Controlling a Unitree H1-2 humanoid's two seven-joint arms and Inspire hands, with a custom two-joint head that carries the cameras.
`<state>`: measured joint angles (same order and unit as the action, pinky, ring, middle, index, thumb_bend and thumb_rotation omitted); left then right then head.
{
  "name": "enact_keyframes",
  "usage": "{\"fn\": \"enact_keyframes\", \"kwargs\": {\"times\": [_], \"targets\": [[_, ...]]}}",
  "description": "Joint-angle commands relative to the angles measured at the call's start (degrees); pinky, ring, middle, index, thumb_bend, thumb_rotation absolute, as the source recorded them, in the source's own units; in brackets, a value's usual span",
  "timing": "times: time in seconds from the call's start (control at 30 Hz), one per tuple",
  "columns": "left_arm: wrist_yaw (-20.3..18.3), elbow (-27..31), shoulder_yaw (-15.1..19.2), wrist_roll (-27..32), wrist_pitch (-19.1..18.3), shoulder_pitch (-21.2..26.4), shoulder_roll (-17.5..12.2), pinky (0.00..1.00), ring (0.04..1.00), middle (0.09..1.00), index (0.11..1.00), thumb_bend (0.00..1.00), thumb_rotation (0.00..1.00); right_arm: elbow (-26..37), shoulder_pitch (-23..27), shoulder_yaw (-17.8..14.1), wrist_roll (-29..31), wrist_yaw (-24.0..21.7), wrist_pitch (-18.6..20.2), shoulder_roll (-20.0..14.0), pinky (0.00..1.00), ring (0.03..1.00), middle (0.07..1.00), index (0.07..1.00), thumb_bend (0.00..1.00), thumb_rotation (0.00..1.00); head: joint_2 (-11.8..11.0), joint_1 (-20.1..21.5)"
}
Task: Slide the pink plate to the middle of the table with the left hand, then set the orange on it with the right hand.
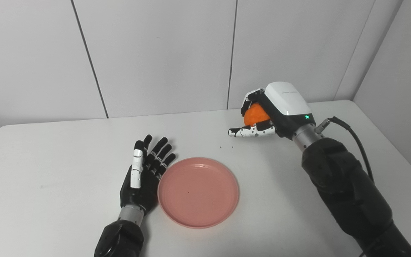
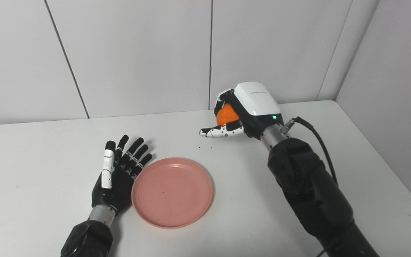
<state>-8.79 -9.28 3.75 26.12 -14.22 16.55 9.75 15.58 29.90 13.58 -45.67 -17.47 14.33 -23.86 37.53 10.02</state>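
The pink plate (image 1: 198, 191) lies flat and empty on the white table (image 1: 48, 171), near the middle front. My left hand (image 1: 145, 175) is open, fingers straight and apart, its edge against the plate's left rim. My right hand (image 1: 266, 112) is shut on the orange (image 1: 255, 114) at the back of the table, behind and to the right of the plate. The fingers curl over the orange and the thumb sticks out to the left beneath it. Whether the orange still rests on the table is unclear.
A few dark specks (image 1: 227, 146) lie on the table between the plate and the right hand. White wall panels (image 1: 155, 53) stand behind the table and a wall (image 1: 405, 89) closes its right side. A cable (image 1: 355, 135) runs along the right forearm.
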Motion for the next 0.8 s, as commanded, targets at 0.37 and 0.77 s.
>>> {"fn": "enact_keyframes", "kwargs": {"times": [0.37, 0.77], "targets": [[1.62, -1.51, -0.5, -1.5, -1.78, -1.42, 0.42, 0.83, 0.869, 0.843, 1.0, 0.79, 0.69, 3.15, 4.64, 1.88, 0.6, 0.77, -3.62, 5.2, 0.1, 0.147, 0.216, 0.382, 0.5, 0.47, 0.54, -1.63], [1.9, -1.39, -0.71, -2.6, -1.82, -1.18, 0.61, 0.8, 0.859, 0.837, 1.0, 0.78, 0.7, 2.17, 3.24, 5.75, -4.38, 0.01, -3.64, 8.93, 0.24, 0.301, 0.375, 0.498, 0.52, 0.54, 1.01, -2.26]]}}
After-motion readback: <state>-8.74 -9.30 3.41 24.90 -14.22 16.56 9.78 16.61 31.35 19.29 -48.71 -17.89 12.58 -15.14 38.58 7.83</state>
